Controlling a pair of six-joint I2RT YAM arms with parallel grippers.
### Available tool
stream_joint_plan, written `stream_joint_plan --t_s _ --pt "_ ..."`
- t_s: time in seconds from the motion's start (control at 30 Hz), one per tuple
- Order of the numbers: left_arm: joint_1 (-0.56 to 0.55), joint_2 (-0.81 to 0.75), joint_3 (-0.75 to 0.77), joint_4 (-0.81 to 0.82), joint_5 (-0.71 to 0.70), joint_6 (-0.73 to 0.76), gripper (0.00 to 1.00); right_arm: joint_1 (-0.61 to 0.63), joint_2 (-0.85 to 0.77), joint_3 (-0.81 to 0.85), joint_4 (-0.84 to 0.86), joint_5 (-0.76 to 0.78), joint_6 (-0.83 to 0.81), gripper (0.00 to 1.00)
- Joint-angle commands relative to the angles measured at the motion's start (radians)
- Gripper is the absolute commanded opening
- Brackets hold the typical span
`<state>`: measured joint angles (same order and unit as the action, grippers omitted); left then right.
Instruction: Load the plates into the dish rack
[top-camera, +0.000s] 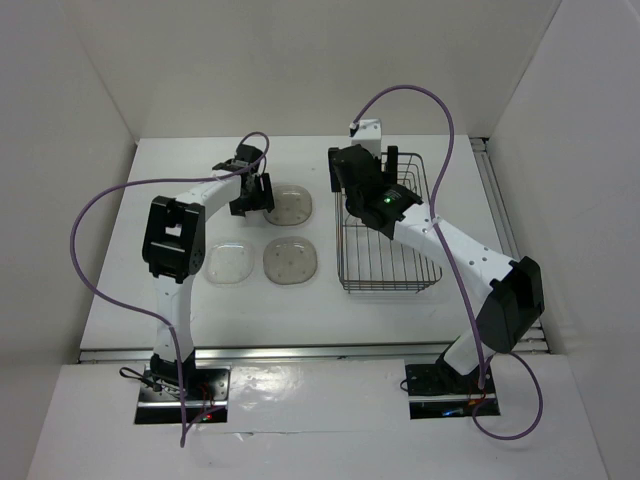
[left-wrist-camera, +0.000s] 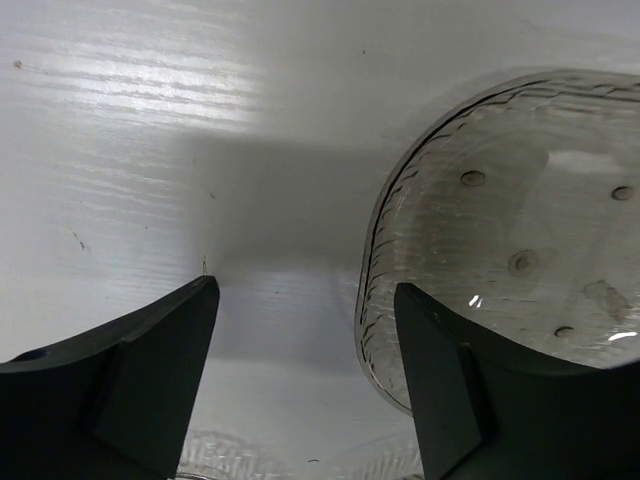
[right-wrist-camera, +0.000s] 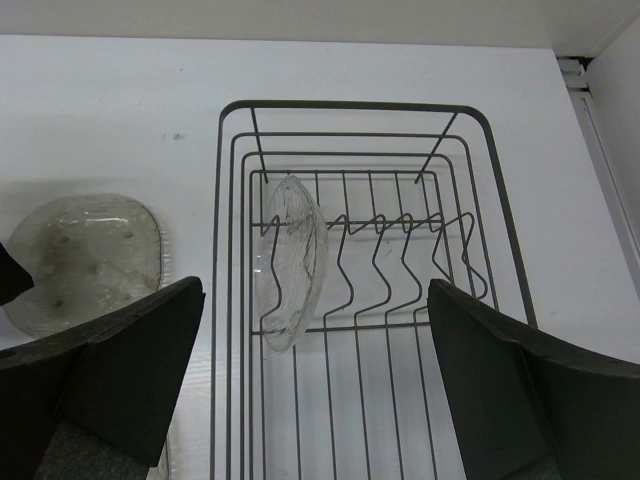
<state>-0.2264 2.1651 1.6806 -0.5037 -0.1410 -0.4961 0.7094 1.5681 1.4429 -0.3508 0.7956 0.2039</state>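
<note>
Three plates lie flat on the table: a smoky plate (top-camera: 291, 206) at the back, a second smoky plate (top-camera: 291, 262) in front of it, and a clear plate (top-camera: 230, 263) to that one's left. A fourth, clear plate (right-wrist-camera: 290, 262) stands on edge in the leftmost slot of the dish rack (top-camera: 392, 262). My left gripper (top-camera: 254, 194) is open and low at the back smoky plate's left rim (left-wrist-camera: 510, 230); one finger (left-wrist-camera: 465, 400) is over the rim, the other (left-wrist-camera: 130, 385) over bare table. My right gripper (right-wrist-camera: 315, 385) is open and empty above the rack (right-wrist-camera: 350, 105).
White walls close in the table on the left, back and right. The rack's other upright slots (right-wrist-camera: 400, 250) hold nothing. A purple cable (top-camera: 100, 200) loops from each arm. A metal rail (top-camera: 300, 352) runs along the near table edge.
</note>
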Motion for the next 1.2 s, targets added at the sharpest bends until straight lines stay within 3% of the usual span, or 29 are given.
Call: stream_joint_plan --t_s 0.0,0.13,0.3,0.37,0.4,0.47,0.5,0.7,0.77,0.8,0.9,1.17 --pt "-0.016 0.033 0.053 -0.039 -0.048 0.014 0.82 -0.002 -0.048 -0.015 0.059 -0.006 -0.012 1.00" --pt "-0.036 0.051 0.068 -0.061 -0.081 0.014 0.71 -0.011 -0.057 -0.036 0.069 -0.015 -0.012 1.00" --pt "-0.045 0.075 0.088 -0.079 -0.094 0.014 0.43 -0.021 -0.066 -0.047 0.078 -0.015 -0.012 1.00" --pt "-0.045 0.084 0.088 -0.079 -0.112 0.005 0.42 -0.021 -0.075 -0.056 0.078 -0.015 -0.012 1.00" --pt "-0.045 0.084 0.088 -0.090 -0.112 0.005 0.28 -0.021 -0.075 -0.056 0.078 -0.015 -0.012 1.00" --pt "-0.045 0.084 0.099 -0.090 -0.121 0.005 0.15 -0.021 -0.086 -0.056 0.088 -0.024 -0.012 1.00" --pt "-0.045 0.094 0.109 -0.102 -0.130 -0.004 0.00 -0.021 -0.086 -0.056 0.088 -0.024 -0.012 1.00" --pt "-0.045 0.036 0.120 -0.125 -0.189 -0.004 0.00 -0.048 -0.086 -0.076 0.105 -0.137 -0.021 1.00" --pt "-0.036 -0.045 0.091 -0.125 -0.201 0.008 0.00 -0.079 -0.126 -0.128 0.175 -0.339 -0.021 1.00" --pt "-0.036 -0.079 0.081 -0.110 -0.201 0.008 0.00 -0.115 -0.140 -0.147 0.235 -0.513 -0.021 1.00" --pt "-0.036 -0.229 0.033 -0.076 -0.189 0.048 0.00 -0.168 -0.172 -0.190 0.308 -0.784 0.005 1.00" --pt "-0.071 -0.576 -0.117 0.045 -0.095 0.099 0.00 -0.258 -0.106 -0.210 0.511 -1.093 0.038 1.00"
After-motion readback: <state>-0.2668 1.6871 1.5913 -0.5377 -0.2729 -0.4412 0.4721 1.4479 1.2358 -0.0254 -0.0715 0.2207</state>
